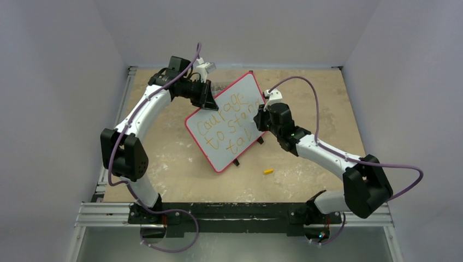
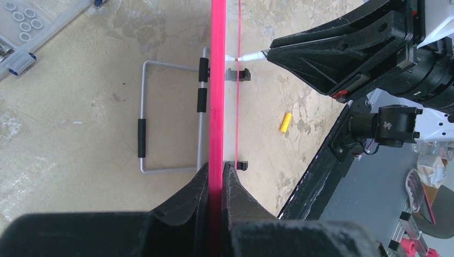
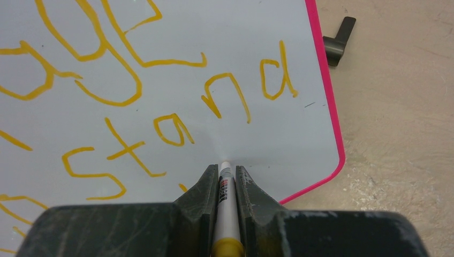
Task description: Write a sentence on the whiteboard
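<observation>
Two arms working a propped whiteboard

The left gripper [image 2: 217,172] is clamping the red-pink-rimmed glossy white whiteboard [image 1: 241,90], which is standing tilted mid-table; the right gripper [image 3: 226,172] is pinching a white yellow-ended marker [image 3: 225,187] beside the orange-yellow handwritten sentence [image 1: 230,121].

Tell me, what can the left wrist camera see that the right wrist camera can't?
Only the left wrist view shows the left claw pinching the whiteboard edge-on, a wire stand behind it and a small yellow piece on the table. Only the right wrist view shows the sentence, with "stand" readable. Both show the board's pink edge, and the marker in the right claw pointing at the board.
</observation>
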You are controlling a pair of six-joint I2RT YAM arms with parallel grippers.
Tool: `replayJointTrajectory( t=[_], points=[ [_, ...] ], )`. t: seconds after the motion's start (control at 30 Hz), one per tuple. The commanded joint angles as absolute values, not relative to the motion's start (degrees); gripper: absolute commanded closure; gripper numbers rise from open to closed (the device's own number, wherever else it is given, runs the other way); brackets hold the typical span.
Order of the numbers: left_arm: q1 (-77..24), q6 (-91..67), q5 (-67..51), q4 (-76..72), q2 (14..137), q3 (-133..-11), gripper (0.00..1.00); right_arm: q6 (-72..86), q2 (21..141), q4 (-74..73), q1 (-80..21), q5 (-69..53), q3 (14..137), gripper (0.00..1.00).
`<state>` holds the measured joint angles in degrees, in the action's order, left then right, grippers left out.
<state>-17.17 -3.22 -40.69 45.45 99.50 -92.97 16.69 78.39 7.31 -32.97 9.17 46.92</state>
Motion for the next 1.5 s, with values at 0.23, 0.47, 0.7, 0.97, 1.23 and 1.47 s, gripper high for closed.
replayJointTrajectory(
  t=[0.23, 0.47, 0.7, 0.97, 1.23, 1.47],
  points=[
    [-17.75, 2.46, -32.54, 49.04, 98.27, -91.50, 1.00, 18.19, 76.33, 10.27, -32.80, 6.73, 41.79, 1.00],
    [-17.75, 2.46, -32.59, 49.04, 98.34, -91.71, 1.00, 19.16, 75.32, 10.54, -32.86, 6.44, 38.32, 1.00],
    [-17.75, 2.46, -32.65, 49.04, 98.35, -91.76, 1.00, 19.16, 76.30, 10.08, -32.81, 8.23, 39.04, 1.00],
    [-17.74, 2.46, -32.66, 49.04, 98.35, -91.76, 1.00, 17.25, 78.49, 8.94, -32.19, 10.41, 43.18, 1.00],
    [-17.75, 2.46, -32.66, 49.04, 98.43, -91.69, 1.00, 16.44, 79.22, 8.31, -31.42, 10.47, 46.21, 1.00],
    [-17.75, 2.46, -32.21, 49.04, 98.52, -91.58, 1.00, 16.74, 75.89, 6.47, -31.37, 10.18, 45.31, 1.00]
  ],
)
